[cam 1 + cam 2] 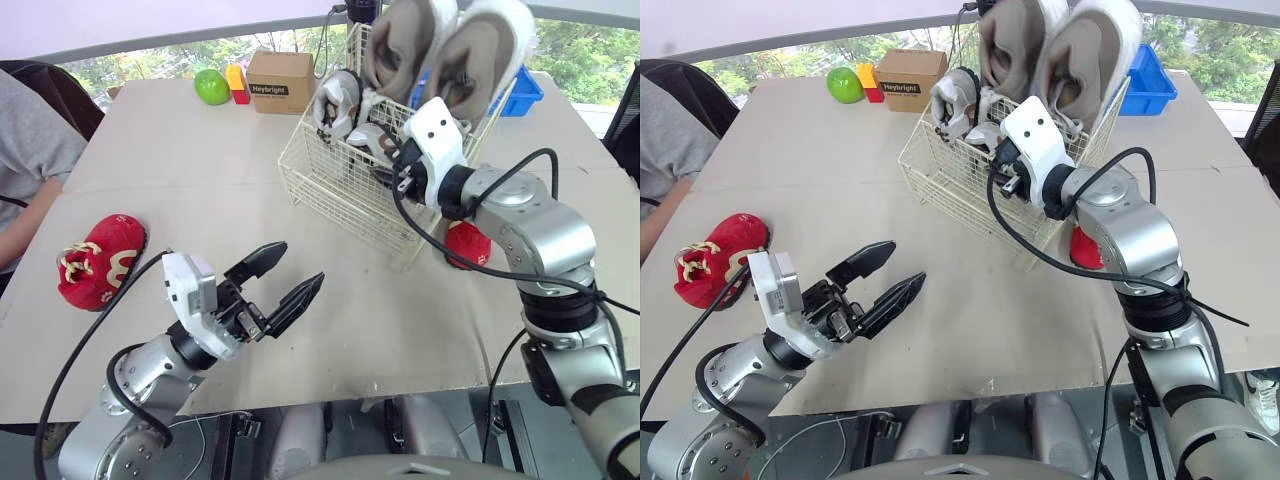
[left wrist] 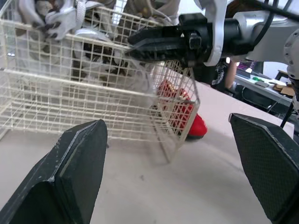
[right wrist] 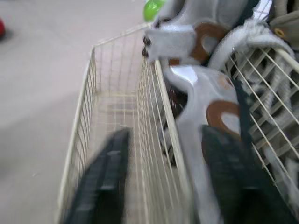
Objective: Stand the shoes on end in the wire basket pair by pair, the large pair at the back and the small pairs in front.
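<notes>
Left eye view | red shoe: is judged light, soft, best gripped at collar | left gripper: fingers apart, empty | right gripper: fingers apart astride wire basket wall

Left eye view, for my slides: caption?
Right gripper at the shoe-filled wire basket; left gripper open; red shoe on the table.

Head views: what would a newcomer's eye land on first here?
The tall grey shoes standing on end at the back of the basket, with the right gripper reaching in just in front of them. Next, the red shoe lying alone at the left of the table, and the left gripper hovering open above the tabletop.
</notes>
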### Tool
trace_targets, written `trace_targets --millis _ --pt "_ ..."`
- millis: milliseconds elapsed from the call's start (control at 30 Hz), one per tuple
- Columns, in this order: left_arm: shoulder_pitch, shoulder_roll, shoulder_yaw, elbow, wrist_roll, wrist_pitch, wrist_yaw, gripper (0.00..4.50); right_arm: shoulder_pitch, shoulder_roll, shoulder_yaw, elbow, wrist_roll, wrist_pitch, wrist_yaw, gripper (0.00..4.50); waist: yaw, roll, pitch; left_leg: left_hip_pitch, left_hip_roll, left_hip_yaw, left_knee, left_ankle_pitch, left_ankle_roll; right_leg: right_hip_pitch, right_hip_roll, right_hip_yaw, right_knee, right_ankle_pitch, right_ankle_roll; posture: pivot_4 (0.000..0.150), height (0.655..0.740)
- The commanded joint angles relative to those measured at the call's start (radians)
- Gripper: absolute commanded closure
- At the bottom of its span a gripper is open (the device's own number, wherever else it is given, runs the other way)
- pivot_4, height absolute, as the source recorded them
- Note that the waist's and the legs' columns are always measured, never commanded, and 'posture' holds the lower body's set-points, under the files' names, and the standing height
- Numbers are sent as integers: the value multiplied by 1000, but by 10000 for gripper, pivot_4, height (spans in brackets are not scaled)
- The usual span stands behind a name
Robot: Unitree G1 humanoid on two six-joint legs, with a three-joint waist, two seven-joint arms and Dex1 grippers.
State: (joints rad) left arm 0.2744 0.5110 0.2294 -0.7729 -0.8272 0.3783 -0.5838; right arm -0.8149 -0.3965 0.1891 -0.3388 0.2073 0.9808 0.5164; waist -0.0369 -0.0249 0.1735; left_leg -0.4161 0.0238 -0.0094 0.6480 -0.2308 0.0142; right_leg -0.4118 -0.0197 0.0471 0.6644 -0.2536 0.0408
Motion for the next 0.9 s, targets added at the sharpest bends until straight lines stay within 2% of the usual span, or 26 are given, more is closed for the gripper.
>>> trace_targets --millis 33,200,233,267,433,467,667,800,900 --pt "-15 9 -1 -19 -8 -5 -1 0 -6 -35 22 -29 -15 -30 16 11648 -2 0 0 0 0 0 0 0 0 0 0 0 0 0 0 1500 7400" --pt "-26 9 0 -7 -9 -7 -9 0 -10 -80 85 -13 -52 -58 34 11648 -1 0 0 0 0 0 1 0 0 0 0 0 0 0 0 1500 7400" --pt "-27 9 1 -5 -9 -7 -11 0 -12 -84 94 -5 -61 -56 33 17251 -1 0 0 0 0 0 1 0 0 0 0 0 0 0 0 1500 7400" --pt "-28 9 2 -3 -9 -8 -13 0 -12 -100 111 -1 -72 -69 48 19988 -1 0 0 0 0 0 1 0 0 0 0 0 0 0 0 1500 7400" --pt "-14 7 16 4 -11 -21 -32 0 -11 -133 134 12 -99 -113 81 43617 -1 0 0 0 0 0 1 0 0 1 0 0 0 0 0 1500 7400" --pt "-10 7 18 4 -11 -23 -35 0 -10 -138 137 13 -104 -120 86 44867 -1 0 0 0 0 0 1 0 0 1 0 0 0 0 0 1500 7400" --pt "12 5 27 4 -8 -36 -51 0 1 -170 132 24 -110 -166 131 44867 1 0 0 0 0 0 1 0 0 1 0 0 0 0 0 1500 7400" --pt "24 7 31 5 -8 -42 -62 0 35 -221 105 42 -77 -403 264 44867 2 0 0 0 0 1 2 0 0 1 0 1 -1 0 0 1500 7400" --pt "26 8 35 8 -9 -45 -67 0 47 -242 63 63 -43 -492 337 44867 2 0 0 0 0 1 1 0 0 1 0 0 -2 0 0 1500 7400"
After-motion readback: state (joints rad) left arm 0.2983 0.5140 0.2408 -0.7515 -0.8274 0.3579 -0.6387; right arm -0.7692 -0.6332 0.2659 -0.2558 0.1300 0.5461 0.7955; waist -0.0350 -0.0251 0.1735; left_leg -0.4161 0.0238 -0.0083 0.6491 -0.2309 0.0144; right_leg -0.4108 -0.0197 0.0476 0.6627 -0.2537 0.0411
